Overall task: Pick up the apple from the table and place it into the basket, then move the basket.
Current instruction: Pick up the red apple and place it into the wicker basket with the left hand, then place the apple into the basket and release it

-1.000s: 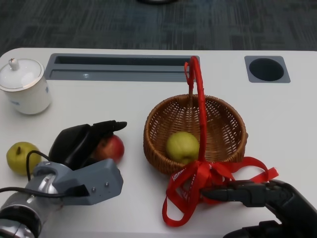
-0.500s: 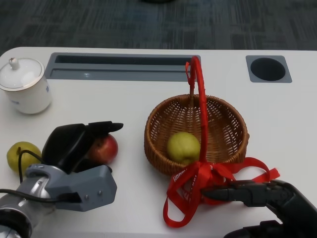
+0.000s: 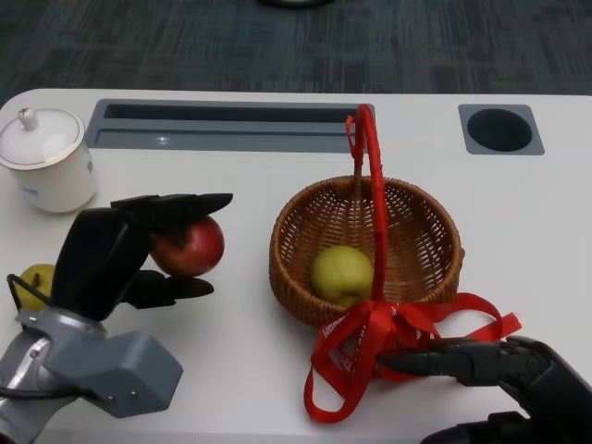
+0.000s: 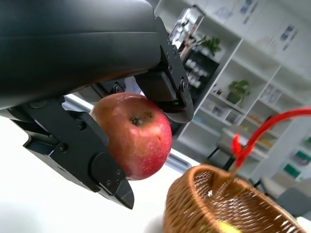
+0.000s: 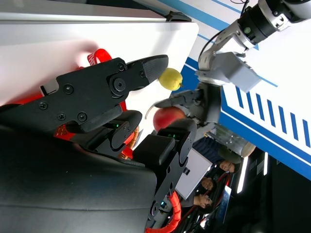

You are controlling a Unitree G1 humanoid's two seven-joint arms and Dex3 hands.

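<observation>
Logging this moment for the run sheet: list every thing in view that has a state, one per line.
red apple: held in the left robot hand, lifted off the table.
left robot hand: gripping the red apple.
right robot hand: fingers extended by the red ribbon; holding nothing visible.
basket: upright, handle up, one green apple inside.
green apple: resting in the basket.
white lidded cup: lid on.

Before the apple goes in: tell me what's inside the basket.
One yellow-green fruit lies in the wicker basket. The red handle crosses it, hiding a strip of the weave.

white table (image 3: 231, 185), dark carpet (image 3: 277, 46) — white shelving (image 4: 252, 58)
</observation>
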